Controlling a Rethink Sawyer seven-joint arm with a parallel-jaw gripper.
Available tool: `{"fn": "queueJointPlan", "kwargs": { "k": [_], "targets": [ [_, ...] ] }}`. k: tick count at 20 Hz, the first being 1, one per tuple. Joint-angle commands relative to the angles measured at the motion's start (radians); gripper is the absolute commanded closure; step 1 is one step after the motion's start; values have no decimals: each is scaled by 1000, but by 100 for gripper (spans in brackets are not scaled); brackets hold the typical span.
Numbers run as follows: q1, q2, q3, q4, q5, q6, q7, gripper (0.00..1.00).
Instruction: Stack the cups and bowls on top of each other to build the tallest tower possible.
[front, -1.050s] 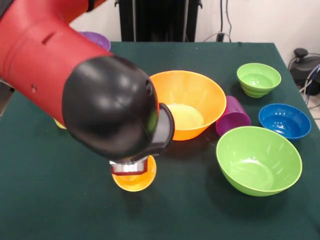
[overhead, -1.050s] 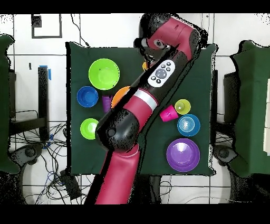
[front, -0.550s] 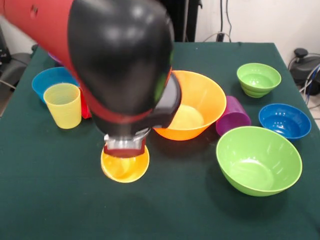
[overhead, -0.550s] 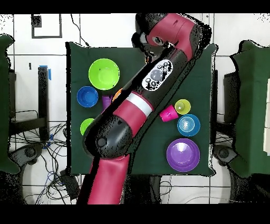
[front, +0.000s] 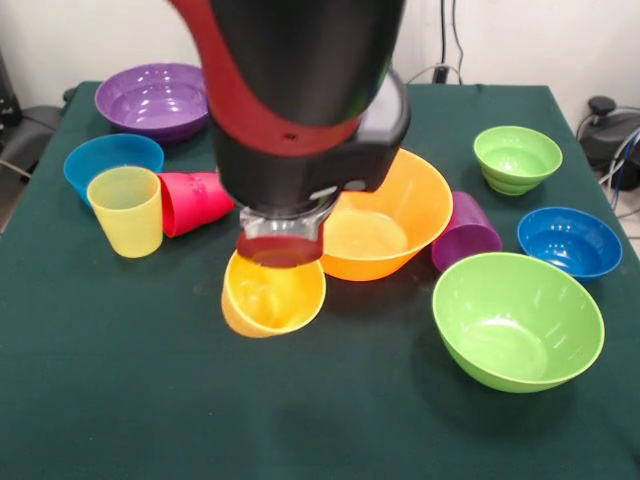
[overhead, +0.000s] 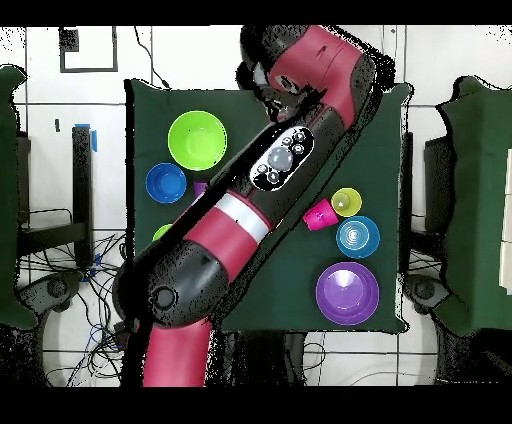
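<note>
My gripper (front: 281, 252) is shut on the rim of the yellow-orange cup (front: 272, 297), which hangs tilted with its mouth toward the front view, well above the cloth. Right behind it stands the large orange bowl (front: 395, 210). A purple cup (front: 465, 232) lies on its side against that bowl's right. At the left stand a pale yellow cup (front: 125, 210), upright, and a red-pink cup (front: 193, 203) on its side. In the overhead view the arm (overhead: 270, 170) hides the gripper and the held cup.
Around the green table (front: 120, 400): a large lime green bowl (front: 517, 320), a small blue bowl (front: 569, 241), a small lime green bowl (front: 517, 157), a large purple bowl (front: 155, 100), another small blue bowl (front: 110, 160).
The gripper has risen and shifted toward the orange bowl, carrying the yellow-orange cup, which now hangs tilted. The arm has swung up, uncovering the purple bowl and left cups.
</note>
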Motion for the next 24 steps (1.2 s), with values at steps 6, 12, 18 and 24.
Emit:
{"fn": "queueJointPlan", "kwargs": {
  "k": [6, 12, 18, 24],
  "targets": [
    [143, -158, 465, 392, -216, -381, -385, 100],
    [160, -243, 570, 492, -275, -465, -385, 100],
    [168, -339, 616, 555, -347, -495, -358, 100],
    [177, -399, 630, 550, -412, -438, -281, 100]
  ]
}}
